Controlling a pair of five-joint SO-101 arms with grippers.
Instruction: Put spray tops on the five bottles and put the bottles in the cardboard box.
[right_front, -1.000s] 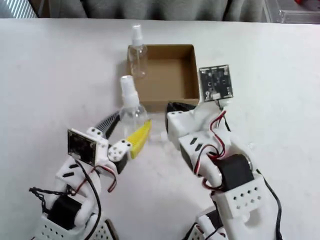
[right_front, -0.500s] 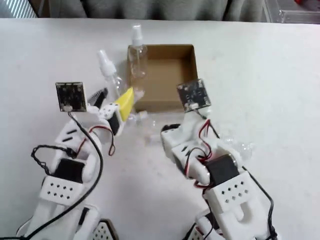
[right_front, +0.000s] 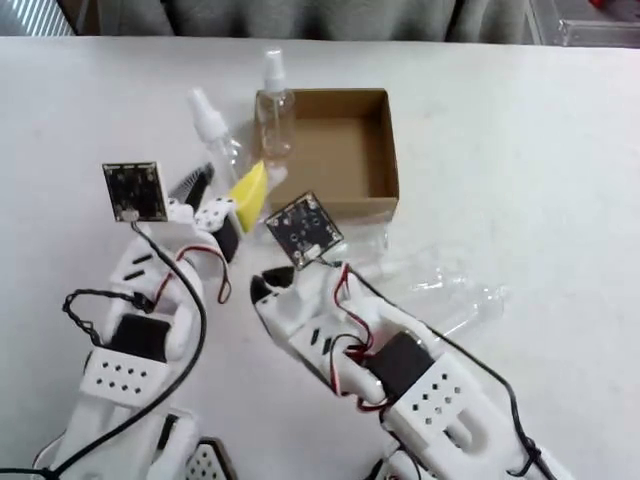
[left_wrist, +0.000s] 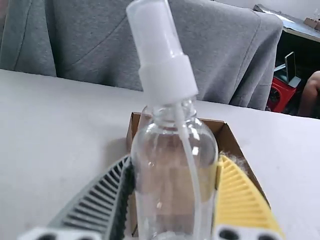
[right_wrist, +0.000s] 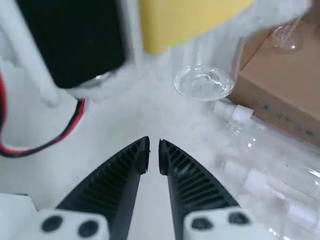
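1. The held bottle (left_wrist: 172, 170), clear and with its spray top (left_wrist: 161, 57) on, sits just outside the left wall of the cardboard box (right_front: 385, 150). It leans away from the box.
2. The left gripper (right_front: 230, 175) pinches the bottle's body between its grey and yellow jaws. The spray top stands clear above them.
3. A second bottle (right_front: 273, 120), also capped, stands upright in the box's far left corner, close to the held one.
4. The right gripper (right_wrist: 153, 150) hangs low over the table (right_front: 520, 120) near the left arm. Its black jaws are pressed almost together with nothing between them.
5. Loose bottles (right_front: 450, 290) lie on their sides beside the box's near wall. I cannot tell whether they have their tops on.
6. My worry is the path into the box. If I swing the tilted bottle over too low, its base could catch the wall and shove the box.
7. It could also knock the standing bottle over, since that one is right beside the entry line.
8. The glassy body may twist in the jaws if it bumps anything.
9. The arms are close together, so a careless move by the right one could strike the left or scatter the loose bottles.
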